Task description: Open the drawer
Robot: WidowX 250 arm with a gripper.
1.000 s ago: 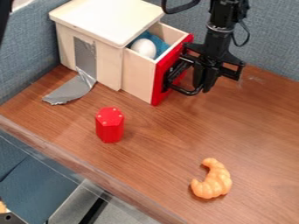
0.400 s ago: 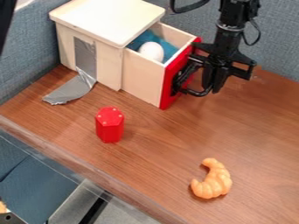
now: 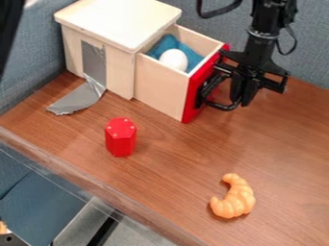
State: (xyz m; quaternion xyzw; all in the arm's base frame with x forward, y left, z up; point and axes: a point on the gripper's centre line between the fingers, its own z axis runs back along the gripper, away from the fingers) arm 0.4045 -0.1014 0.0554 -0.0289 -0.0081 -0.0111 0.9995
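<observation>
The drawer (image 3: 159, 91) stood well open, upper middle of the frame. Its handle (image 3: 221, 106) lay between the gripper's jaws, lengthwise across the pull (which would go to lower right). Black against black, the gripper was clenched.

Site: probably a robotics lab; view too tight to exclude an office. Evidence: black robot arm (image 3: 259, 45) above the jaws, blue fabric partition (image 3: 312, 53) behind them, wood-grain tabletop (image 3: 173, 178) below, toy croissant (image 3: 236, 201) out in front.
</observation>
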